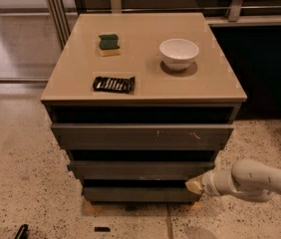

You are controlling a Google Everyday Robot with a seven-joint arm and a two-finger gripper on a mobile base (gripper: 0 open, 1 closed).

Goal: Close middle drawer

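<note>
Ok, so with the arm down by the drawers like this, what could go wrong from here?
1. The gripper sits at the far right end of the middle drawer, near its lower edge; an off-centre push may skew or jam it.
2. It is just as close to the bottom drawer and might push that instead.

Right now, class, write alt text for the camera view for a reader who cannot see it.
The robot arm's tool sits at the right end of the middle drawer, which stands partly open in a grey three-drawer cabinet. On top lie a sponge, a white bowl and a dark packet.
</note>
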